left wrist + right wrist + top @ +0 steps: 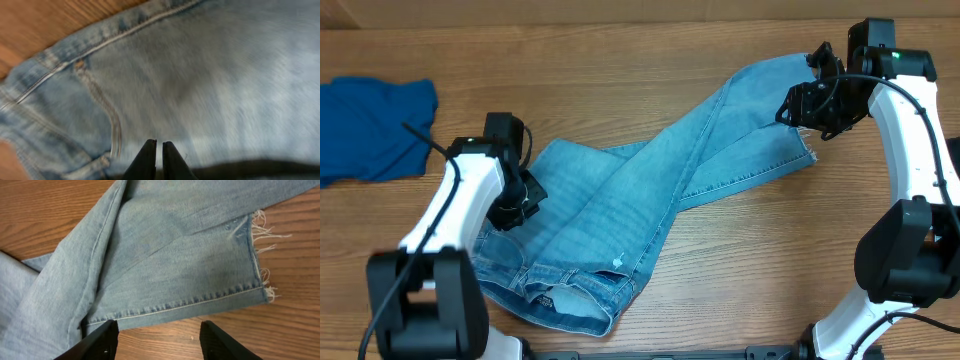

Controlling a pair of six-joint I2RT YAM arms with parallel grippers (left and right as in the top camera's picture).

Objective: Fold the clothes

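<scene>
Two garments are lying on the brown wood-grain surface [740,300] in the overhead view. The pale-blue denim jeans [620,210] are stretching diagonally, waistband at the front left and legs running toward the far right. A soft royal-blue garment [370,130] is resting well apart at the far left edge. The left end effector [517,212] is sitting over the jeans' left edge near the waistband, and the right end effector [817,105] is hovering at the far leg end.

In the left wrist view, the left end effector [158,145] is showing its fingers clenched almost together just over the denim, beside a curved pocket seam [112,125]. Whether cloth is being pinched I cannot tell.

In the right wrist view, the right end effector [159,330] is standing released, fingers wide apart with nothing between them, just in front of the stitched hem [200,302]. The hem's frayed threads [262,230] are trailing onto the wood.
</scene>
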